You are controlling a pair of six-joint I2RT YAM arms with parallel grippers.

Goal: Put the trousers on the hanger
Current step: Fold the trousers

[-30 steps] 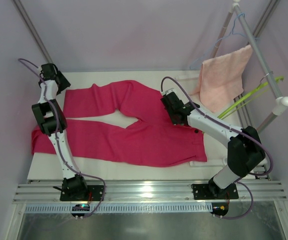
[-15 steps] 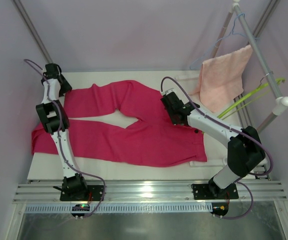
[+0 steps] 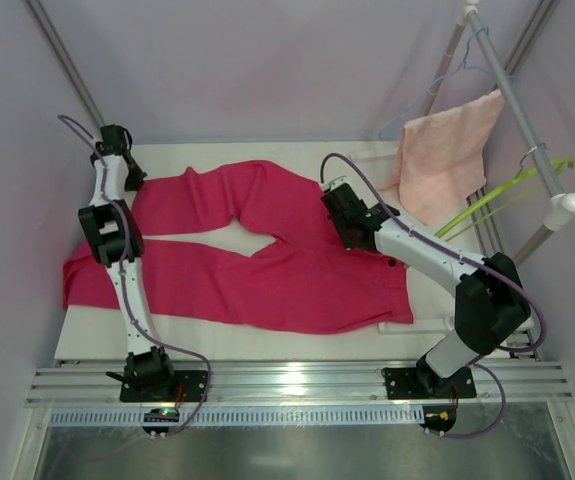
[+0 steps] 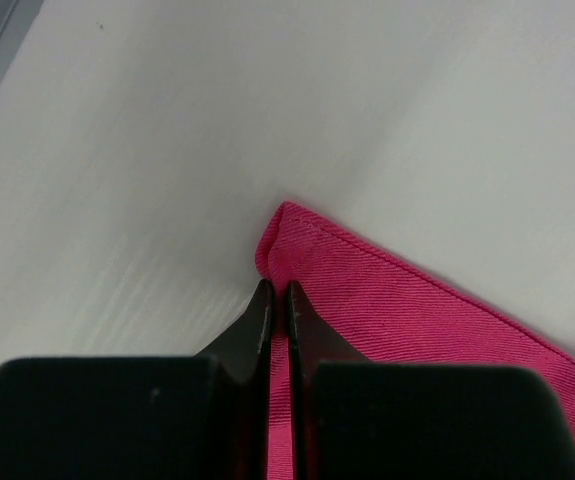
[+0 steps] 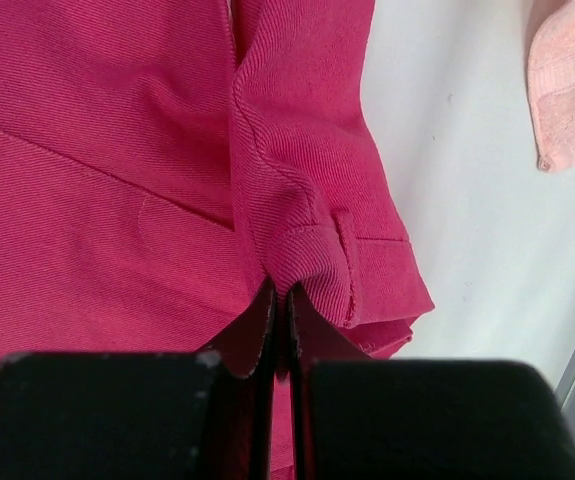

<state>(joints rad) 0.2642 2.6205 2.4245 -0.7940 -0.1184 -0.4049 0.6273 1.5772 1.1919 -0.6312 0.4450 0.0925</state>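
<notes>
Magenta cloth is pinched in both tools: my left gripper (image 4: pixel 277 292) clamps a leg-hem corner, my right gripper (image 5: pixel 280 292) the waistband. Trousers (image 3: pixel 267 285) lie partly on the table (image 3: pixel 87 345), the waist raised. Hanger (image 3: pixel 497 197) is untouched on the rail (image 3: pixel 517 110), far right. Full lift and drape not yet done.

Top view: the right arm (image 3: pixel 422 250) hides part of the waistband of the trousers (image 3: pixel 267 285). The hook of the hanger (image 3: pixel 487 200) shows as a thin wire at the rail.

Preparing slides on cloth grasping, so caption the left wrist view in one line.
Left claw shut on the hem corner of the magenta trousers, this leg lying flat on the white table.
</notes>
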